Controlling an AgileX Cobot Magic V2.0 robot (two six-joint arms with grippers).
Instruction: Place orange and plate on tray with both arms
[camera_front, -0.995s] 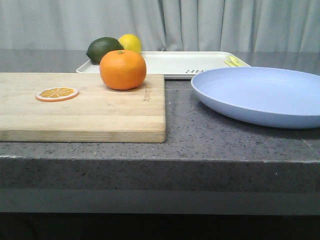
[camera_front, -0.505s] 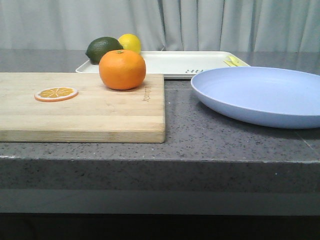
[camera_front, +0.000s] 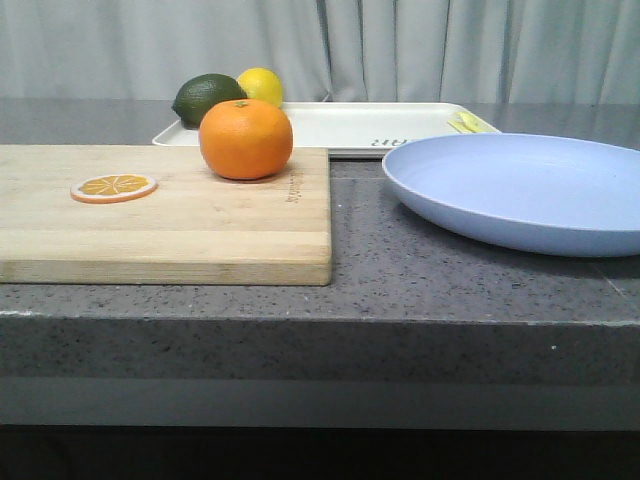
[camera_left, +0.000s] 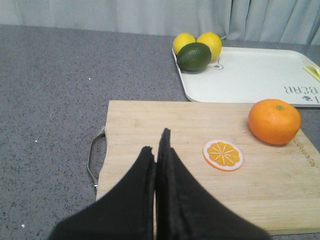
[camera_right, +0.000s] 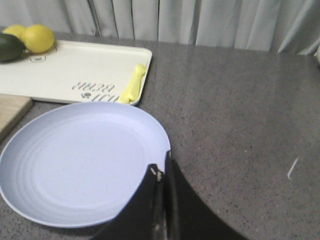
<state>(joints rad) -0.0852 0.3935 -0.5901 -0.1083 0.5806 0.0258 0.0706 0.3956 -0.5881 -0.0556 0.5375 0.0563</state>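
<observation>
The orange (camera_front: 246, 139) sits on the far right part of a wooden cutting board (camera_front: 200, 225); it also shows in the left wrist view (camera_left: 274, 121). The lavender-blue plate (camera_front: 520, 190) lies on the grey counter to the right of the board. The cream tray (camera_front: 350, 125) with dark lettering lies behind both. My left gripper (camera_left: 156, 142) is shut and empty above the board, short of the orange. My right gripper (camera_right: 161, 167) is shut and empty, its tips over the near right rim of the plate (camera_right: 80, 160). Neither gripper shows in the front view.
A flat orange slice (camera_front: 113, 187) lies on the board's left part. A dark green lime (camera_front: 208, 98) and lemons (camera_left: 210, 42) sit on the tray's far left corner (camera_left: 240, 75). A yellow strip (camera_right: 132, 82) lies at the tray's right edge. A curtain hangs behind.
</observation>
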